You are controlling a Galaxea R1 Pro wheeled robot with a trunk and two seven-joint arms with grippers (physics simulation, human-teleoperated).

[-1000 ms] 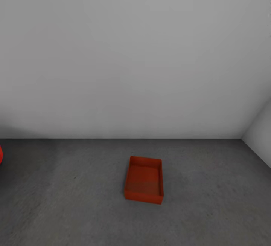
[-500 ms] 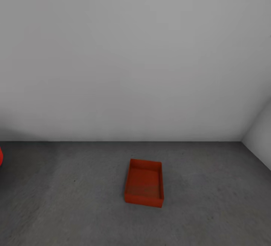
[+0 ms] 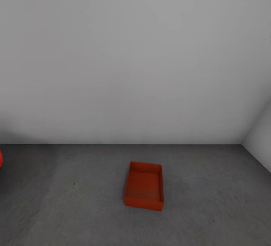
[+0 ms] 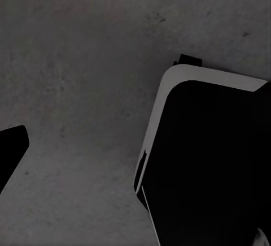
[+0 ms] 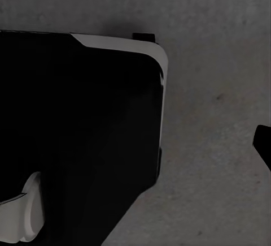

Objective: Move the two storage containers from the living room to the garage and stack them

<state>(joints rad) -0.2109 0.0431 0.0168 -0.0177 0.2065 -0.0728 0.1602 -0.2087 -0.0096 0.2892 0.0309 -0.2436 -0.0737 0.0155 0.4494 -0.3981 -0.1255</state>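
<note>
Red-orange storage container [image 3: 144, 186] sits unlabelled on grey concrete floor [image 3: 75, 208]; either gripper's state is unclear.

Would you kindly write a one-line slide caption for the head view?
An open red-orange storage container sits on the grey concrete floor near a plain white wall.

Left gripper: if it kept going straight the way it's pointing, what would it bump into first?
Most likely the grey concrete floor. The left wrist view looks along the fingers onto bare floor, with the robot's own black-and-white base off to one side. How far down the floor lies can't be judged.
</note>
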